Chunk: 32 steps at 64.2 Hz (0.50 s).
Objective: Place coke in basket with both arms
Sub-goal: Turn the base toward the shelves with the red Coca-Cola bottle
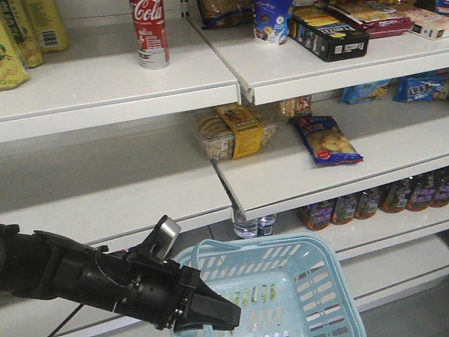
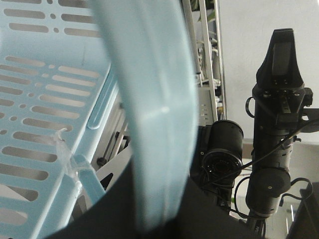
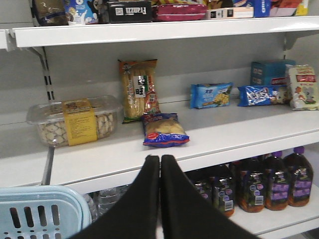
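Note:
The coke [image 1: 149,34], a slim can with a red top and silver lower part, stands upright on the top shelf at the left. The light blue basket [image 1: 319,270] hangs low in front of the shelves. My left gripper [image 1: 223,314] is at the basket's near left rim, shut on its handle [image 2: 149,119], which runs as a blurred pale band between the jaws. My right gripper [image 3: 160,158] is shut with nothing in it, pointing at the middle shelf to the right of the basket's corner [image 3: 40,209]. The coke is out of both wrist views.
A clear biscuit tub [image 1: 228,133] and a blue snack bag [image 1: 326,140] lie on the middle shelf [image 1: 393,151]. Dark bottles [image 1: 393,196] and water bottles [image 1: 254,225] stand below. Yellow bags [image 1: 28,28], a cup [image 1: 272,20] and a black box [image 1: 330,35] flank the can.

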Motion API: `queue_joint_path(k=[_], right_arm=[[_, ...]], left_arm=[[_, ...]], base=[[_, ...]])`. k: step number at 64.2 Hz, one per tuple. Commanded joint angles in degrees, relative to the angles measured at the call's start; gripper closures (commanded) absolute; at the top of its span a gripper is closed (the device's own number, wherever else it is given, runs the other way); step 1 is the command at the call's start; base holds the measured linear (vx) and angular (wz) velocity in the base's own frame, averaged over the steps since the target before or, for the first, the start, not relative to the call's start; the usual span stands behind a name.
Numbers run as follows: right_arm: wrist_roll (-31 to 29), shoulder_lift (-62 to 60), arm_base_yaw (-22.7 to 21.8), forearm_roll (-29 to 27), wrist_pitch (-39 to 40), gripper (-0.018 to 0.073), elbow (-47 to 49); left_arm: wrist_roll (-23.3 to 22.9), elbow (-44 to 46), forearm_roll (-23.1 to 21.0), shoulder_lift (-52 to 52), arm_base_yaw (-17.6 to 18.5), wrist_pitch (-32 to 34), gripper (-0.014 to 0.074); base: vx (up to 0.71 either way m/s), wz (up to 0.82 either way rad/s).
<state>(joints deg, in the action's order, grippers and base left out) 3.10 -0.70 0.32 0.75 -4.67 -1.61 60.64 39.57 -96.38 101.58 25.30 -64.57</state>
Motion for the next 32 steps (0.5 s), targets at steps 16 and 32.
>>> queue_joint_path(k=[16, 32], right_arm=[[-0.2, -0.8, -0.1, 0.6, 4.0, 0.0568, -0.9], [-0.2, -0.8, -0.1, 0.6, 4.0, 0.0568, -0.9]], left_arm=[[0.7, 0.7, -4.7, -2.6, -0.1, -5.3, 0.0603], [0.7, 0.7, -4.7, -2.6, -0.1, -5.3, 0.0603]], base=[[0.03, 0.29], [0.03, 0.29]])
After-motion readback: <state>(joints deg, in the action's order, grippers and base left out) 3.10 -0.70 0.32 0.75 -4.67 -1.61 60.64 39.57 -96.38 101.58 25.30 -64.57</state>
